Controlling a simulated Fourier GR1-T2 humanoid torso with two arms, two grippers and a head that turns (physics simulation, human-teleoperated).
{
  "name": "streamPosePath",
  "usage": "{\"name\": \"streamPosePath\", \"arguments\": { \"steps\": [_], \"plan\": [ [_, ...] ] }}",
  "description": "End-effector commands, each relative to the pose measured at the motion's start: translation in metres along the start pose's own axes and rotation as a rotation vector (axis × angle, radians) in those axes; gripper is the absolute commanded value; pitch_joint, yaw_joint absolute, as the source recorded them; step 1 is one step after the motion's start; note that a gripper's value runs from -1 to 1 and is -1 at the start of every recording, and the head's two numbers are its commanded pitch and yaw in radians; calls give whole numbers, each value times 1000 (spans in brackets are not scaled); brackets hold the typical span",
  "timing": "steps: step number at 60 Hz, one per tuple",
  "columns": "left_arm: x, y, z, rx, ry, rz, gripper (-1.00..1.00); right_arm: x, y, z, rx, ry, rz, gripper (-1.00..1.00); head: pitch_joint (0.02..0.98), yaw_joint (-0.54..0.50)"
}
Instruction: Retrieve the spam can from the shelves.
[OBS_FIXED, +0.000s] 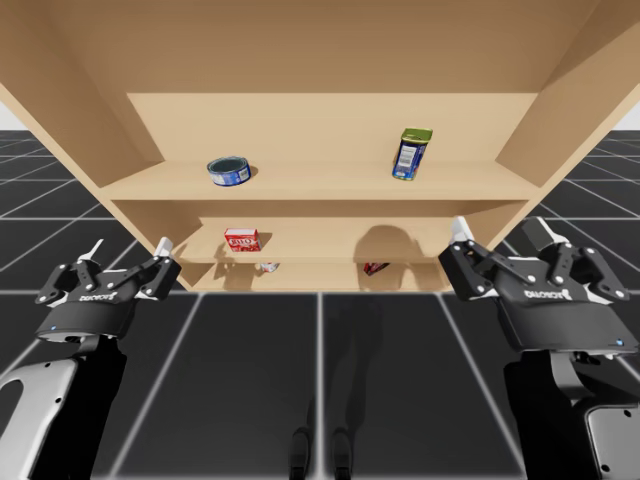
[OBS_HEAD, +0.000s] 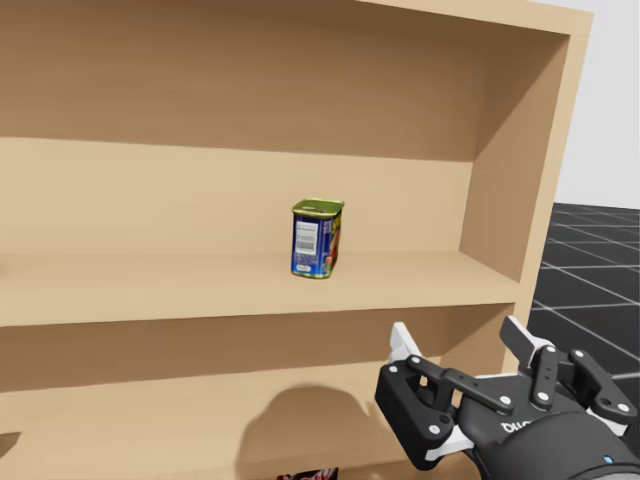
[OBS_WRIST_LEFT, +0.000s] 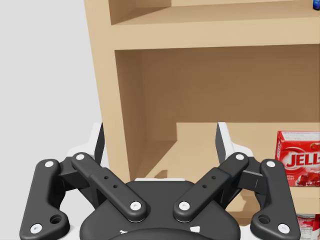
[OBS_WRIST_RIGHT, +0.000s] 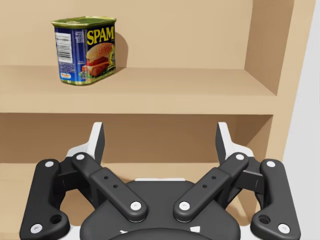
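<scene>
A blue rectangular can (OBS_FIXED: 411, 153) with a green top is standing upright on the right half of the upper shelf (OBS_FIXED: 320, 181) of a wooden shelf unit. It is well apart from a round blue tin (OBS_FIXED: 229, 170), which is sitting on the same shelf at the left. The humanoid's right gripper (OBS_FIXED: 497, 235) is hovering in front of the unit, near its right wall and below the level of the can, its jaws gaping wide and grasping nothing. From that arm's wrist camera, the can is standing ahead of the jaws, on the shelf above them. The left gripper (OBS_FIXED: 130, 247) is hanging by the unit's left wall, its jaws likewise released and empty. A red box (OBS_FIXED: 242, 239) is resting on the shelf below the tin.
</scene>
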Motion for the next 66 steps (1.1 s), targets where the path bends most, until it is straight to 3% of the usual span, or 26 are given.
{"name": "streamPosePath", "arguments": {
  "steps": [1, 4, 7, 11, 21, 29, 31, 34, 37, 45, 51, 58, 66],
  "plan": [
    [0, 0, 0, -3, 0, 1, -1000, 35, 9, 5, 19, 0, 43, -1000, 278, -293],
    [0, 0, 0, -4, 1, 0, -1000, 41, 13, 3, 28, 21, 77, -1000, 279, -295],
    [0, 1, 0, -3, 2, 3, -1000, 47, 19, 0, 60, 31, 77, -1000, 278, -296],
    [1, 3, 0, 0, 4, 11, -1000, 53, 25, -6, 56, 17, 100, -1000, 276, -298],
    [2, 4, 0, 1, 4, 17, -1000, 59, 41, -21, 90, 54, 64, -1000, 276, -296],
    [2, 4, 0, 1, 4, 18, -1000, 61, 57, -31, 97, 102, 49, -1000, 277, -293],
    [2, 4, 0, 1, 5, 18, -1000, 59, 62, -35, 95, 106, 64, -1000, 278, -294],
    [3, 4, 1, 2, 5, 19, -1000, 59, 67, -39, 114, 137, 41, -1000, 278, -295],
    [3, 4, 1, 2, 5, 21, -1000, 56, 73, -44, 112, 132, 52, -1000, 277, -295],
    [4, 5, 2, 4, 3, 24, -1000, 52, 82, -55, 109, 184, 27, -1000, 279, -294],
    [4, 5, 2, 4, 4, 26, -1000, 48, 85, -63, 71, 221, 27, -1000, 280, -294],
    [5, 6, 3, 5, 7, 29, -1000, 43, 88, -77, 4, 279, 60, -1000, 283, -292],
    [6, 7, 3, 7, 5, 34, -1000, 38, 98, -93, -11, 335, 71, -1000, 284, -291]
  ]
}}
